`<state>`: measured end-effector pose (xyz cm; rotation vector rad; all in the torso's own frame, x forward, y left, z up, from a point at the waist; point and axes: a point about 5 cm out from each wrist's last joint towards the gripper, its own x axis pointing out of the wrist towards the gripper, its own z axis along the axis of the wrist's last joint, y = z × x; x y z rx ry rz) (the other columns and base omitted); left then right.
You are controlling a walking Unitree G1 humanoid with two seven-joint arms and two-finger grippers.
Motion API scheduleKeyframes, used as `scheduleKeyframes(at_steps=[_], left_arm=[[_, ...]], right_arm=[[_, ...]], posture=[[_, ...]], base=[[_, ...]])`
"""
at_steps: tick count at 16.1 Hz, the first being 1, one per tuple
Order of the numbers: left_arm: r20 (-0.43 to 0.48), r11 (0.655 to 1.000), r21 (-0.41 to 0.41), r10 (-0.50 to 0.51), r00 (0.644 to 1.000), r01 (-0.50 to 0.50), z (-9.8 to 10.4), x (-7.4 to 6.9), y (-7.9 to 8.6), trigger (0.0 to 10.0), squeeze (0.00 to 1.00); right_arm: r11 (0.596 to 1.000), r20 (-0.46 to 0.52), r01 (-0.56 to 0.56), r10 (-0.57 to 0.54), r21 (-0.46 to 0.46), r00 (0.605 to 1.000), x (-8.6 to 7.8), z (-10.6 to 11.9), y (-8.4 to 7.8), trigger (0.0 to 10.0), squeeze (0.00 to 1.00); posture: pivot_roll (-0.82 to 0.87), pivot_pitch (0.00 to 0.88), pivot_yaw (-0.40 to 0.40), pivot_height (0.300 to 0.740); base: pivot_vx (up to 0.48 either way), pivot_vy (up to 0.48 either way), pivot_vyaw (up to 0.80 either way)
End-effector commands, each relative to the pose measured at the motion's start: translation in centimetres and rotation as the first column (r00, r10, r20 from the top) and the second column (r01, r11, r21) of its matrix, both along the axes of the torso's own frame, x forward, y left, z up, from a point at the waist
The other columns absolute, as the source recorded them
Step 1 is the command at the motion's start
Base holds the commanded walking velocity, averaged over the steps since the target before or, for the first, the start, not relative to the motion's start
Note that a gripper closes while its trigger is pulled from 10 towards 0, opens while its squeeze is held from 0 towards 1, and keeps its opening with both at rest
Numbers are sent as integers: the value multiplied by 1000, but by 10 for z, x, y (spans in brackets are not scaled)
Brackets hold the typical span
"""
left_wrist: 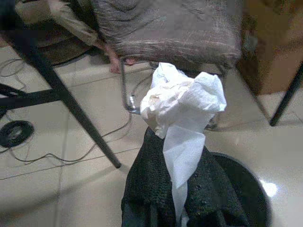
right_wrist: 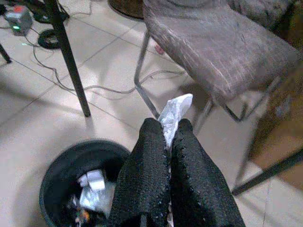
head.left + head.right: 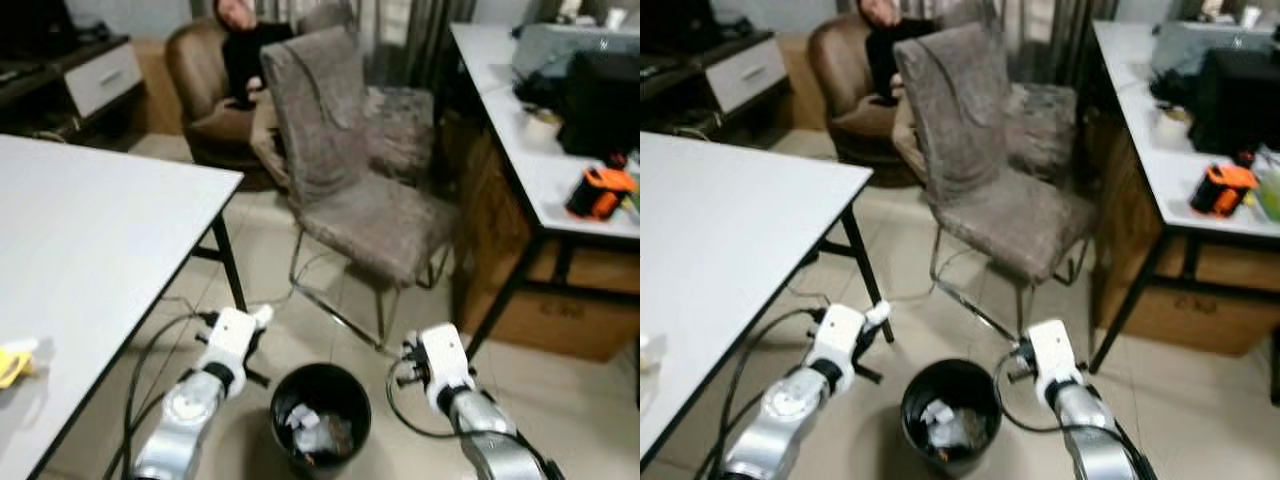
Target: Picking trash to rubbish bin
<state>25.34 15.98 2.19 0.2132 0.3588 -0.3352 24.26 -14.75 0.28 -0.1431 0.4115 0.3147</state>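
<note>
A black rubbish bin [image 3: 286, 392] stands on the tiled floor between my two arms, with white crumpled trash [image 3: 318, 430] inside. My left gripper [image 3: 260, 320] hangs just left of the bin's rim; in the left wrist view it [image 1: 179, 147] is shut on a large crumpled white tissue [image 1: 182, 104], with the bin [image 1: 248, 187] beside it. My right gripper [image 3: 408, 362] hangs just right of the bin. It [image 2: 169, 128] is shut on a small white paper scrap [image 2: 176, 109], with the bin [image 2: 54, 163] below and to one side.
A white table [image 3: 90, 230] with a yellow item [image 3: 12, 365] stands at the left, its black leg near the left arm. A grey chair [image 3: 370, 210] is behind the bin. A person [image 3: 245, 50] sits in an armchair beyond. A cluttered desk [image 3: 560, 170] is at the right. Cables lie on the floor.
</note>
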Motion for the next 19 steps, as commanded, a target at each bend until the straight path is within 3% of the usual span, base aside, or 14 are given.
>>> scheduleKeyframes(at_steps=[1,4,5,7,10,12,13,16,17,18,19], left_arm=[[-3,1000,13,12,1000,-12,1,-1,7,10000,0],[10,1000,-1,-21,1000,21,4,-3,3,10000,0],[7,998,38,-41,999,40,5,-2,4,10000,0],[3,999,32,-27,1000,27,9,-4,9,10000,0],[-7,997,64,-37,999,37,18,-24,26,10000,0],[-9,997,65,-33,999,34,26,-32,32,10000,0],[-6,997,64,-38,999,38,34,-38,34,10000,0],[0,997,63,-44,999,43,42,-40,34,10000,0],[-3,997,64,-44,999,44,42,-40,33,10000,0],[-10,997,65,-43,999,44,42,-41,33,10000,0],[-17,997,66,-40,999,41,43,-42,32,10000,0]], right_arm=[[999,4,-50,50,1,999,3,0,12,10000,0],[997,17,-82,82,-3,997,17,4,24,10000,0],[996,14,-87,87,16,996,26,5,33,10000,0],[995,6,-96,96,29,995,34,6,39,10000,0],[993,-5,-98,99,63,995,47,8,46,10000,0],[990,0,-120,120,69,993,59,16,51,10000,0],[987,40,-161,160,28,986,74,30,53,10000,0],[986,87,-159,153,60,984,96,54,51,10000,0],[985,86,-161,154,69,984,97,55,50,10000,490],[983,79,-165,159,77,984,98,56,50,10000,804],[982,72,-166,160,90,984,98,55,49,10000,1000]], posture=[[-63,14,14,740],[-59,32,15,740],[-55,41,19,740],[-49,68,23,740],[15,150,14,740],[21,177,18,740],[18,210,20,740],[23,221,25,740],[24,218,24,740],[25,216,21,740],[27,214,19,740]], base=[[0,0,0],[0,0,0],[0,0,0],[0,0,0],[0,0,0],[0,0,0],[0,0,0],[0,0,0],[0,0,0],[0,0,0],[0,0,0]])
